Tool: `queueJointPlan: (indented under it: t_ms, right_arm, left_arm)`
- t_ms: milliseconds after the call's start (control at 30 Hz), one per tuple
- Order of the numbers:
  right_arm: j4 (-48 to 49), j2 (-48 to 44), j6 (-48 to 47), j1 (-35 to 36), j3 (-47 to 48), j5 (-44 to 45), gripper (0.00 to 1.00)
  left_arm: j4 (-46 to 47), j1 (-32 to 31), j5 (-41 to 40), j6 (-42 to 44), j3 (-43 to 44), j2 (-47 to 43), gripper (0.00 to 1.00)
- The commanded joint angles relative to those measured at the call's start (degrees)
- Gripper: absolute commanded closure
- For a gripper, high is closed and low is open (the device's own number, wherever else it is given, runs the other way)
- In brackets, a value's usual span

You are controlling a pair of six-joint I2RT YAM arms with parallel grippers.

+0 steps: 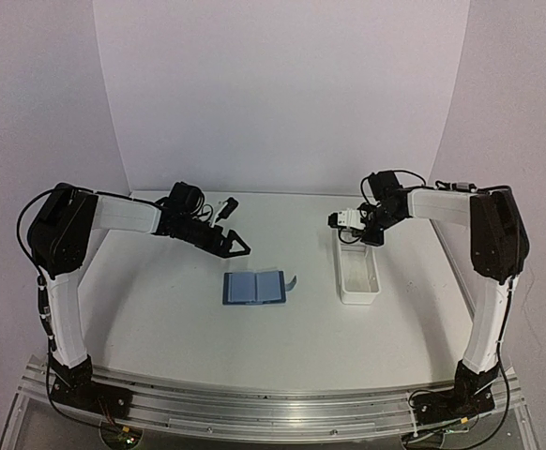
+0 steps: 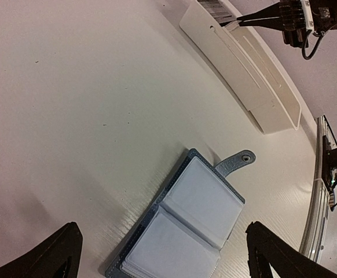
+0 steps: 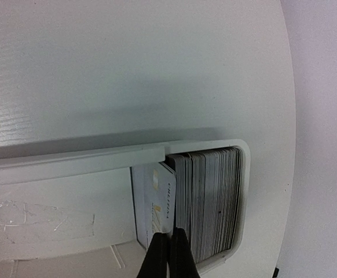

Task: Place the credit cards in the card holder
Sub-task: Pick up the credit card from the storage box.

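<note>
tray (image 1: 359, 279): long, white, on table (image 1: 160, 319) | backdrop (image 1: 282, 94): white, behind table

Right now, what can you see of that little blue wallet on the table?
The card holder lies open flat, insides up, on the white table, on the left arm's side of the long white tray and apart from it. Its dark-blue cover looks like stitched leather. Inside are pale-blue clear sleeves, seemingly empty. A snap tab with a metal stud sticks out toward the tray. Only the table touches it.
</note>
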Motion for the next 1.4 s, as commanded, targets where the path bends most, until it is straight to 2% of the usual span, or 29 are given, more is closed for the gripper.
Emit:
queueJointPlan:
  t_ms: [0, 600, 900, 1167, 1267, 1367]
  right_arm:
    - [0.46, -1.2, 1.63, 0.4, 3.82, -3.34, 1.0]
    - [2.36, 3.08, 2.25, 0.04, 3.47, -2.43, 0.84]
    - [2.48, 1.74, 3.01, 0.07, 4.04, -0.72, 0.96]
    - [2.35, 0.68, 4.06, 0.11, 4.28, 0.68, 0.94]
    - [1.89, 0.16, 4.47, 0.13, 4.71, 0.3, 0.99]
    - [0.02, -0.21, 4.48, 0.09, 5.62, -0.61, 1.0]
  left_arm:
    - [0.96, 0.27, 1.19, 0.43, 0.38, 0.12, 0.02]
    - [1.1, 0.42, 1.01, 0.35, -0.16, 0.03, 0.02]
    - [0.92, 0.55, 1.16, 0.35, 0.48, 0.29, 0.02]
    - [0.53, 0.69, 1.45, 0.27, 0.74, 0.55, 0.02]
    - [0.48, 0.67, 1.54, 0.2, 0.68, 0.52, 0.02]
    - [0.48, 0.67, 1.62, 0.18, 0.54, 0.38, 0.02]
